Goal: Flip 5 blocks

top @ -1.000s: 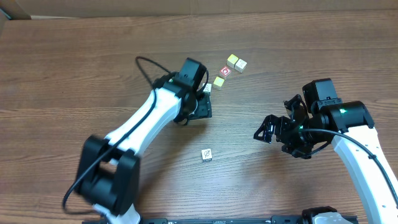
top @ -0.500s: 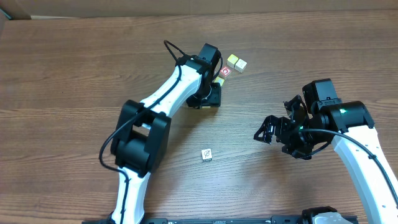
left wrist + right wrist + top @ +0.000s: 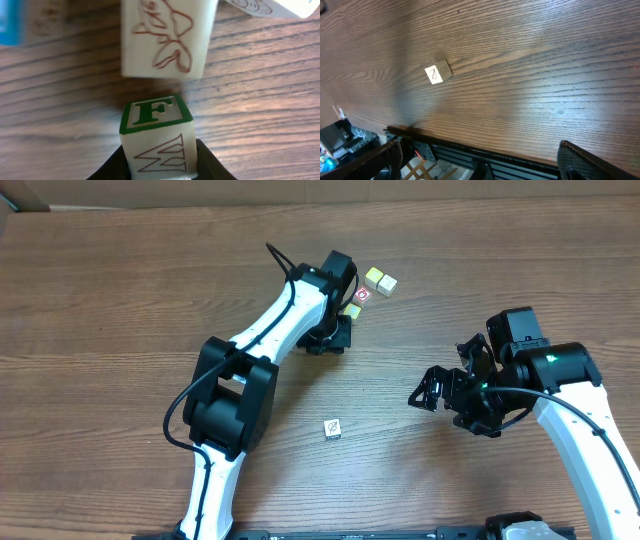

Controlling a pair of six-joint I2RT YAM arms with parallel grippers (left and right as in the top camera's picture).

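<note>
left gripper (image 3: pixel 161 150) pinches the F block (image 3: pixel 155 112) by 2 opposite sides, on the desk (image 3: pixel 260 100) beside other blocks (image 3: pixel 378 280); tiny, light, stiff wood, probably slick; right gripper (image 3: pixel 480 150) wide open, empty

Dark brown wood grain on table (image 3: pixel 120 280). Green letter F inside green border on cream top of F block (image 3: pixel 156 131); red-brown zigzag outline on its cream side. Red-brown line drawing on cream face of block behind (image 3: pixel 165 37). Blurred blue patch (image 3: pixel 10 22) at left edge of wrist view. Red and white on red block (image 3: pixel 362 295); next, pale yellow block (image 3: pixel 373 277), cream block (image 3: pixel 387 284). Black mark on white face of lone block (image 3: pixel 333 429). White shells, black joints on left arm (image 3: pixel 275 325) and right arm (image 3: pixel 590 435); green light (image 3: pixel 549 359) on right one.
</note>
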